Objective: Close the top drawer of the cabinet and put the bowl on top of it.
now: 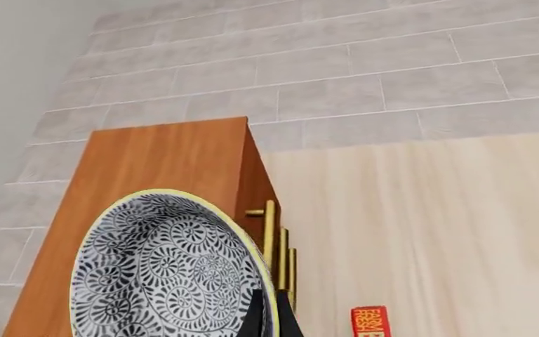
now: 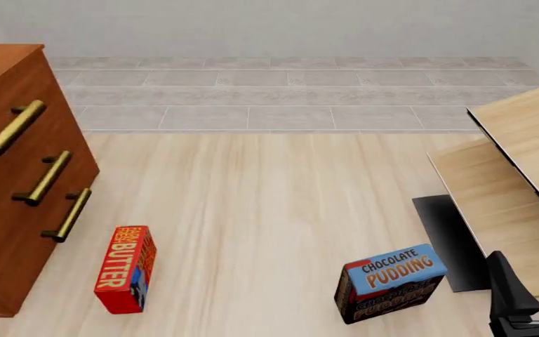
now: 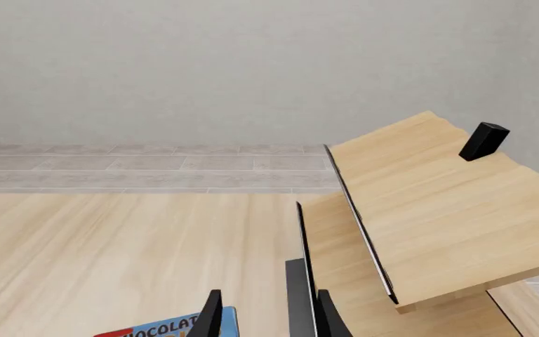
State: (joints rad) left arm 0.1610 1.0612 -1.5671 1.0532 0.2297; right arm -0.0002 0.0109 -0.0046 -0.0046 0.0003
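The bowl (image 1: 162, 274), grey-and-white floral inside with a pale yellow rim, hangs just over the cabinet (image 1: 157, 161) top in the left wrist view. My left gripper (image 1: 269, 309) is shut on its rim, one dark finger inside and one outside. In the front view the bowl and left gripper are out of frame. The cabinet (image 2: 17, 232) stands at the left, and its top drawer (image 2: 40, 88) looks flush with the two below, brass handle (image 2: 8, 128) outward. My right gripper (image 2: 530, 272) is open and empty at the near right, its fingers (image 3: 211, 316) to the right of the pudding box.
A red butter box (image 2: 124, 269) lies on the table in front of the cabinet. A chocolate pudding box (image 2: 389, 282) stands near the right gripper. Pale wooden shelf boards (image 2: 522, 140) and a dark mat (image 2: 448, 232) take up the right side.
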